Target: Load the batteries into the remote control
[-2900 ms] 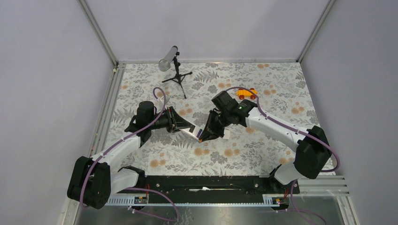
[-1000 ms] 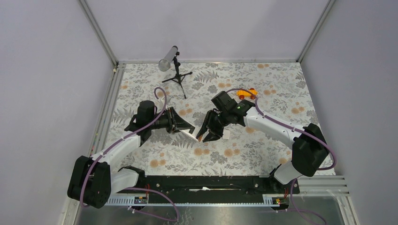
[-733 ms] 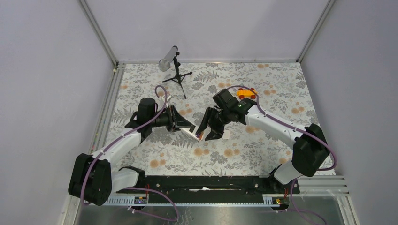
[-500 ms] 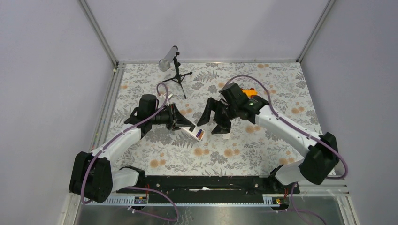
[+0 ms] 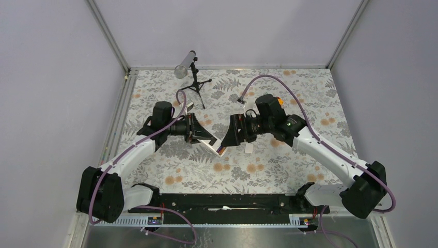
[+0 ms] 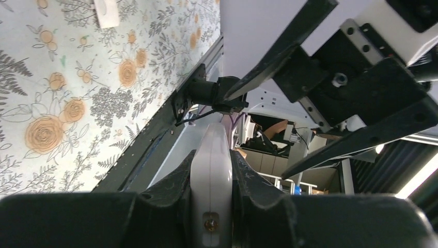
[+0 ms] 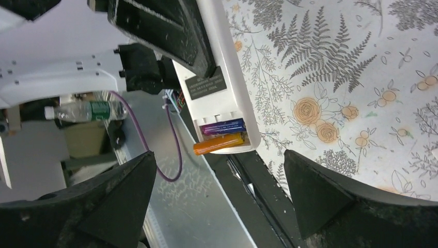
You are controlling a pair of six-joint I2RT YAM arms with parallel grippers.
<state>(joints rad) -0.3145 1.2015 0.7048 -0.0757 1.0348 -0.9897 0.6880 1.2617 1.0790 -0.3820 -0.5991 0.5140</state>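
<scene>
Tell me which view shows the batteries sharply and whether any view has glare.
Right wrist view: the batteries are sharp in the remote control. Left wrist view: the remote control's near edge is soft, with glare at the lower right. Top external view: even light, batteries a mere speck.

The remote control (image 6: 210,191) shows only its edge, near end seemingly buried in the left claw (image 6: 213,157).

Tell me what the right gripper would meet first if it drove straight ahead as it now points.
Likely the remote control's open end, where the batteries lie exposed. It shows straight ahead between the open right gripper's fingers, held by the left gripper. Depth is unclear.
</scene>
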